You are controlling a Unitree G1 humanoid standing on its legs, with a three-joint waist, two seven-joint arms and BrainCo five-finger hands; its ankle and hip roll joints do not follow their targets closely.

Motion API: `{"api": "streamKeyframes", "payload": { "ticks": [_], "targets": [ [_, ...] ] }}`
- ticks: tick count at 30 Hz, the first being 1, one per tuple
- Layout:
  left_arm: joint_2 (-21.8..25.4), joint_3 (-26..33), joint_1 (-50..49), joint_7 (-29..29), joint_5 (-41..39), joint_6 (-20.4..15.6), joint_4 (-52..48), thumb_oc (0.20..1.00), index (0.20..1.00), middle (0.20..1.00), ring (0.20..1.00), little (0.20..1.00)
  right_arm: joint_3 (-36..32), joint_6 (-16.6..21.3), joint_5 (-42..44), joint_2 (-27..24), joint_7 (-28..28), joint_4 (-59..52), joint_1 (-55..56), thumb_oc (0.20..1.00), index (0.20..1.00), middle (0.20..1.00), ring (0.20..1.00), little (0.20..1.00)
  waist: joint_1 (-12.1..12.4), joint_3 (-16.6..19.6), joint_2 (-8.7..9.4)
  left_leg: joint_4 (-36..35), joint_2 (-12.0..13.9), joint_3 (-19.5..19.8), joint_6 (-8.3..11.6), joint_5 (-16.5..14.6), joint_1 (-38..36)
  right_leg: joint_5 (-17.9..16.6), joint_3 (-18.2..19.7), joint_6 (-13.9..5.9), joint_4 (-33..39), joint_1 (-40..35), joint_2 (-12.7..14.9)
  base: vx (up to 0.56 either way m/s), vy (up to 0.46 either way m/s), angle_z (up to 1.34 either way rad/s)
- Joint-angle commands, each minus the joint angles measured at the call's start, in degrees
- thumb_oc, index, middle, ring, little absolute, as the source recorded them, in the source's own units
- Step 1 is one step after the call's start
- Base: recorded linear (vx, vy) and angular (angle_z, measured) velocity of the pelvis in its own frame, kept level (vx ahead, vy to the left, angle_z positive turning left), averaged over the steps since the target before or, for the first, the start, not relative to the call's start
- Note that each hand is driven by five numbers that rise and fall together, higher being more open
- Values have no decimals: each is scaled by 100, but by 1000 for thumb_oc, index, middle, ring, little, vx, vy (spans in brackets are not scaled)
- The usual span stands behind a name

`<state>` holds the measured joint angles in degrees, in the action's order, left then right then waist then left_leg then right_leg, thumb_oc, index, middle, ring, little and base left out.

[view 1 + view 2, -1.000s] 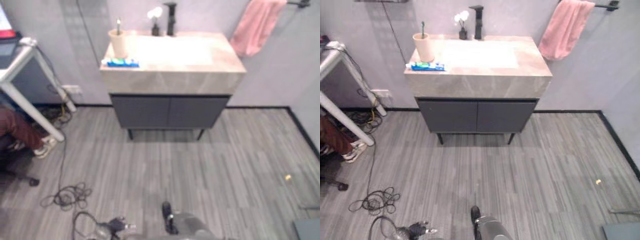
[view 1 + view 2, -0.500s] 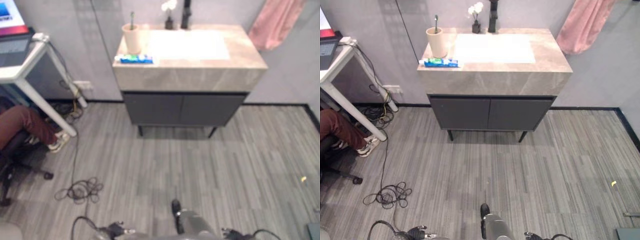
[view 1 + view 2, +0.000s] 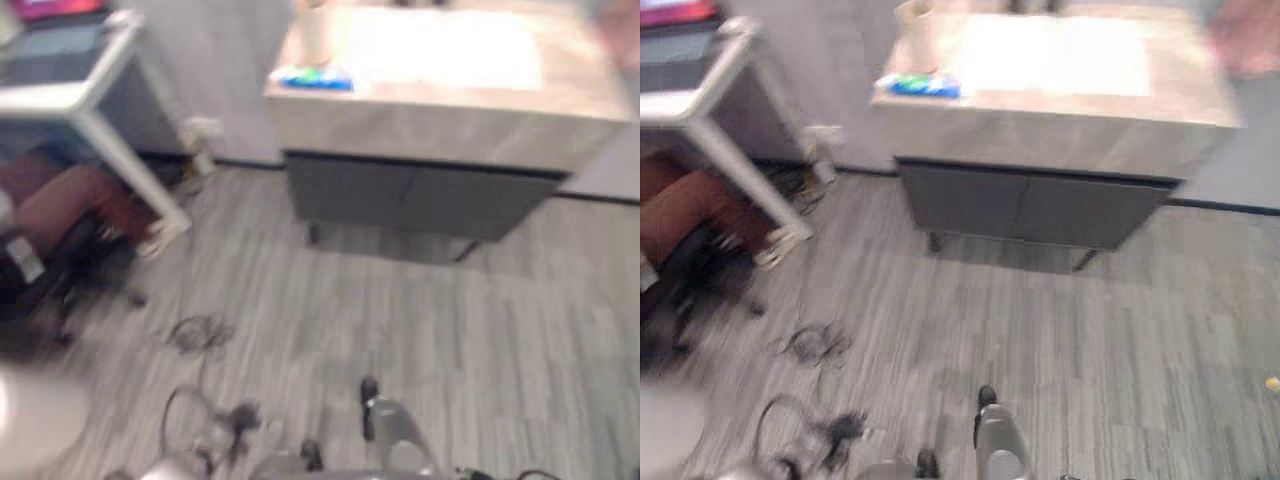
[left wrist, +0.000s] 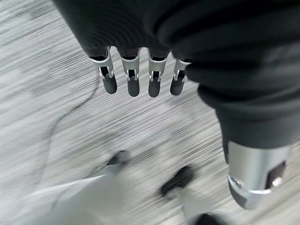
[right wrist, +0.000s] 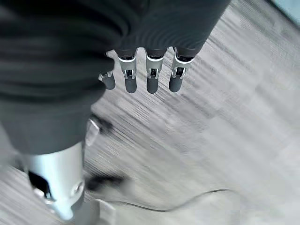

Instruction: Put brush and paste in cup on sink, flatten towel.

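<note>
Approach to sink, nothing held yet.
Left hand (image 4: 140, 77) & right hand (image 5: 140, 75) hang relaxed, fingers straight. Paste (image 3: 924, 86) lies on worktop (image 3: 1060, 125) beside cup (image 3: 916, 20); walk closer, square up before reaching.

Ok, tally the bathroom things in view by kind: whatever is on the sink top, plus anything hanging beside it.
Cup: 1
Toothpaste tube: 1
Pink towel: 1
Total: 3
</note>
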<state>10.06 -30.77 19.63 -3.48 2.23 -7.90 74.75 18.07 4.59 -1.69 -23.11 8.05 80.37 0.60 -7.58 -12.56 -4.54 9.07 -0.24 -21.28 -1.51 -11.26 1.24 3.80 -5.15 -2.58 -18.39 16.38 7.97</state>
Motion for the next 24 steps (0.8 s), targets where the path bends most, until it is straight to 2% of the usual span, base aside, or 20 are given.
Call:
{"api": "streamKeyframes", "payload": {
  "ticks": [1,3,7,12,14,15,20,21,22,24],
  "targets": [
    [394,307,-849,49,42,-15,88,1000,1000,1000,1000,1000,35,62,73,127,-117,4,-48,1000,1000,1000,1000,1000,-43,558,127,-282,-434,421,-462,-828,-804,-766,467,-503,1458,-1,-457,102,-78,-96],
    [403,398,-908,59,-92,-38,55,1000,1000,1000,1000,1000,59,125,186,122,-176,-176,-118,1000,1000,1000,1000,1000,41,604,180,-396,-443,512,-475,-790,-873,-744,612,-475,1418,50,-568,78,-77,-77],
    [382,372,-978,26,-6,-32,292,1000,1000,1000,1000,1000,107,185,269,120,-171,-333,-218,1000,1000,1000,1000,1000,48,638,227,-559,-425,498,-473,-788,-1052,-613,813,-454,1219,121,-743,64,-53,-35],
    [390,365,-1014,21,86,-2,382,1000,1000,1000,1000,1000,180,162,129,136,-175,-259,-187,1000,1000,1000,1000,1000,42,674,211,-668,-381,583,-442,-749,-1171,-458,852,-426,989,181,-833,75,-62,-35],
    [398,373,-1012,21,93,-3,369,1000,1000,1000,1000,1000,171,153,98,141,-184,-217,-173,1000,1000,1000,1000,1000,52,671,205,-672,-375,602,-432,-750,-1184,-425,801,-427,957,183,-830,71,-71,0],
    [409,382,-1025,18,101,2,331,1000,1000,1000,1000,1000,154,133,41,138,-213,-161,-151,1000,1000,1000,1000,1000,80,650,189,-675,-364,597,-411,-739,-1199,-382,648,-441,913,195,-818,69,-71,16],
    [401,359,-1086,-5,188,23,400,1000,1000,1000,1000,1000,116,136,-41,125,-235,-225,-184,1000,1000,1000,1000,1000,91,639,120,-788,-346,292,-331,-658,-1248,-443,191,-548,1070,231,-796,62,-70,-10],
    [400,359,-1085,-5,188,22,401,1000,1000,1000,1000,1000,116,135,-42,124,-235,-226,-183,1000,1000,1000,1000,1000,94,641,118,-796,-346,289,-330,-654,-1251,-448,192,-548,1078,229,-799,58,-85,-36],
    [402,328,-1112,-21,235,20,430,1000,1000,1000,1000,1000,130,145,-49,117,-241,-326,-205,1000,1000,1000,1000,1000,68,634,102,-807,-329,151,-304,-605,-1236,-479,-7,-556,1127,247,-772,33,-57,-36],
    [396,306,-1112,-29,243,28,431,1000,1000,1000,1000,1000,133,149,-47,111,-236,-364,-214,1000,1000,1000,1000,1000,33,632,87,-836,-319,113,-273,-549,-1235,-464,-26,-558,1108,257,-769,59,-106,-34]
  ]
}}
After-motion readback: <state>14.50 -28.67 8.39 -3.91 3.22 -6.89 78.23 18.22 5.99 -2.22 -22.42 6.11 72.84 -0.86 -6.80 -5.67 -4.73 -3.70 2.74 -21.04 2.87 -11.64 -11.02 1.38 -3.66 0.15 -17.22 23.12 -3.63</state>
